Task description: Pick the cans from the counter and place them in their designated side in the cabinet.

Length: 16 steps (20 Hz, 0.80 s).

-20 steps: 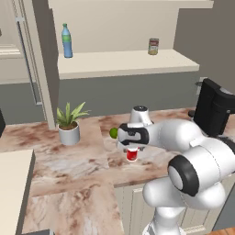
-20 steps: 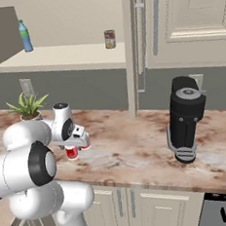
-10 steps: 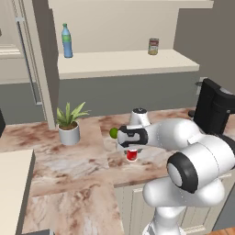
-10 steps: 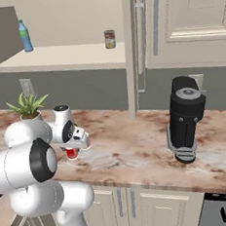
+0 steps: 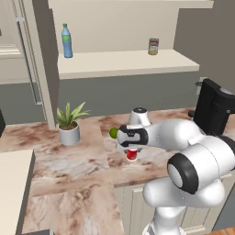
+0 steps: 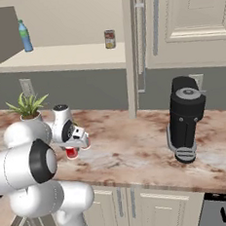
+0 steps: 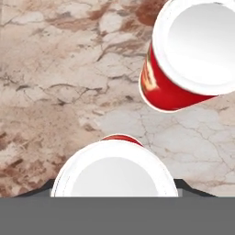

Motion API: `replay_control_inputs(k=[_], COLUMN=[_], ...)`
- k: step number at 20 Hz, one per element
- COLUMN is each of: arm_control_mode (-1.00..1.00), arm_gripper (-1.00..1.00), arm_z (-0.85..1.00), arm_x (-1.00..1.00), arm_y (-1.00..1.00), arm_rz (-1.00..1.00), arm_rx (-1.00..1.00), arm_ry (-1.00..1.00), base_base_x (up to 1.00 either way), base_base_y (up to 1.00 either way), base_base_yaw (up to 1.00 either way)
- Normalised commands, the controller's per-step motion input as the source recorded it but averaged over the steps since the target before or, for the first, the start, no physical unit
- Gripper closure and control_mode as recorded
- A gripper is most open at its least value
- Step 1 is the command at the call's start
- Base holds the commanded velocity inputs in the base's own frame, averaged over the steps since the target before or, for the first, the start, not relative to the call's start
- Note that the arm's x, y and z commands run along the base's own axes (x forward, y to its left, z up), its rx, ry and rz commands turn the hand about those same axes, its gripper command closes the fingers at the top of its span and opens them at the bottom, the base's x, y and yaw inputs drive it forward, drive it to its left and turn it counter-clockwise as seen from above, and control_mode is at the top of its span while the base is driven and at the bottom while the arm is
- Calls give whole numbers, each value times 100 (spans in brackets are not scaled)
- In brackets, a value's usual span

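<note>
In the hand view one red can (image 7: 114, 172) with a white top sits between my gripper's (image 7: 114, 192) dark fingertips (image 7: 45, 189), which press on its sides. It stands on the marbled counter (image 7: 55, 82). The second red can (image 7: 183, 59) stands just beyond it, apart from the fingers. From the base views my gripper (image 5: 132, 148) points down over the held can (image 5: 132, 154) near the counter's (image 5: 69, 160) front edge; the same can (image 6: 72, 152) shows below the hand (image 6: 75, 144). The cabinet's shelf board (image 5: 124, 62) runs above and behind.
A potted plant (image 5: 69, 126) stands left of the hand, and a small green fruit (image 5: 113, 133) lies just behind it. A black appliance (image 6: 184, 118) stands at the right. On the shelf (image 6: 65, 56) are a blue bottle (image 5: 67, 41) and a tan-labelled can (image 5: 153, 46).
My gripper's jaws have closed from wide open onto the red can. The hand has stayed over the same spot on the counter.
</note>
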Motion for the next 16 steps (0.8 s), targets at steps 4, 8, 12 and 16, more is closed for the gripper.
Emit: replay_control_inputs(k=[4,8,12,16], arm_control_mode=[-100,-100,-100,-100], arm_gripper=[100,100,100,100], arm_z=[33,48,52,45], arm_x=[-13,-13,-9,-12], arm_y=[0,0,-1,-4], arm_rz=[0,0,0,0], arm_rx=[0,0,0,0], arm_ry=[-11,-13,-11,-8], base_base_x=[0,0,0,0], base_base_y=[0,0,0,0], base_base_yaw=[0,0,0,0])
